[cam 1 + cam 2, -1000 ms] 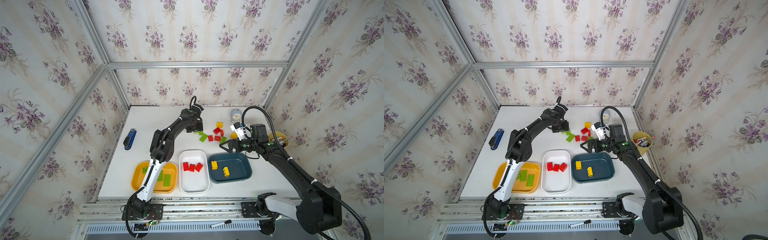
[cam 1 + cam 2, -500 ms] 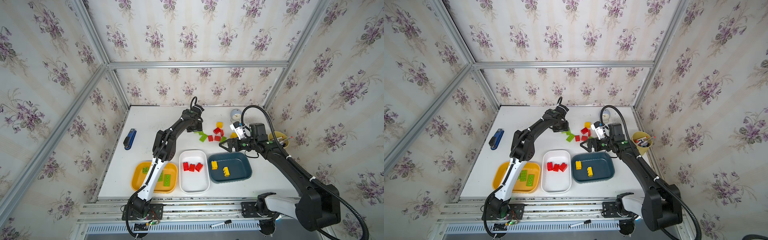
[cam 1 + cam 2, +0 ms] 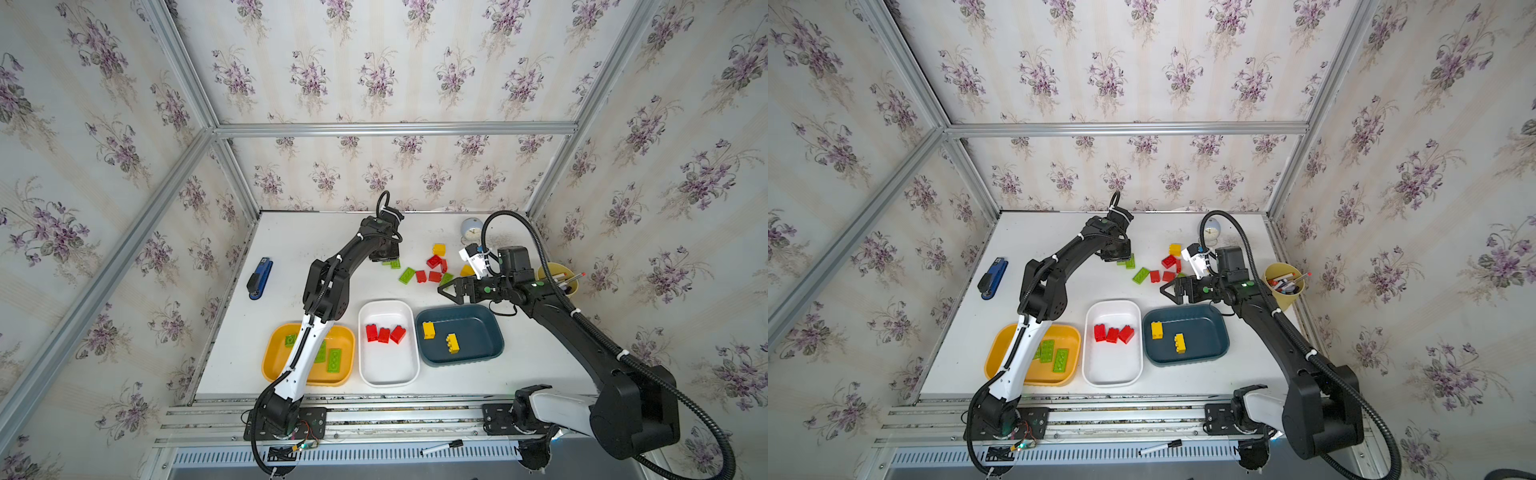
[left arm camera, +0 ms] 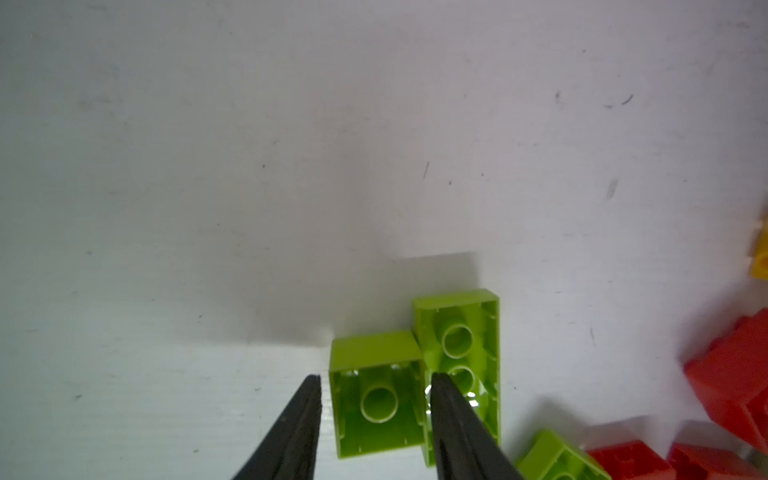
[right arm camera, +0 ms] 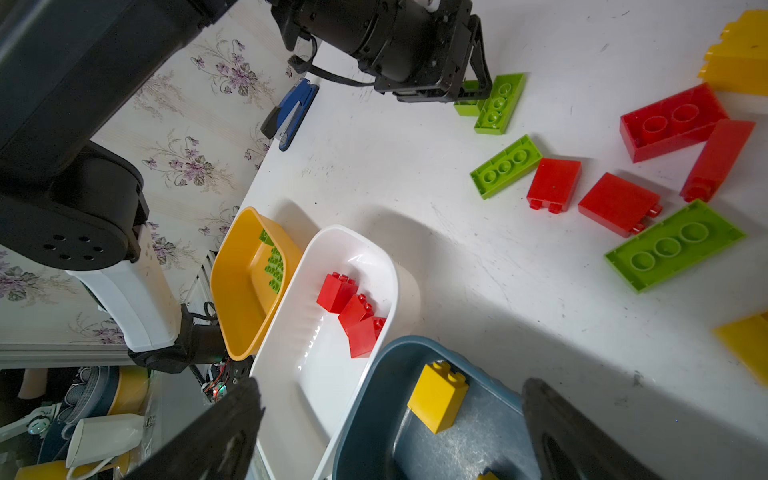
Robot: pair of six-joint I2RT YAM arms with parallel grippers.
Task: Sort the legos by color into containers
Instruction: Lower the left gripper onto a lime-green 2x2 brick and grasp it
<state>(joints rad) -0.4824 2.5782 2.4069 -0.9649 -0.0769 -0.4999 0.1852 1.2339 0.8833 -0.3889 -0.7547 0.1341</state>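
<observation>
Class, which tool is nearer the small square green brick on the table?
Left. The left tool straddles the square green brick, a finger on each side; the right tool hovers by the teal tray, beyond the loose pile.

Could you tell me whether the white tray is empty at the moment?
Not empty: the white tray holds three red bricks clustered in its far half, seen in both top views.

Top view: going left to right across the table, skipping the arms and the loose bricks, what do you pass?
Blue stapler → orange-yellow tray holding green bricks → white tray holding red bricks → dark teal tray holding yellow bricks → pale-yellow cup with pens.
</observation>
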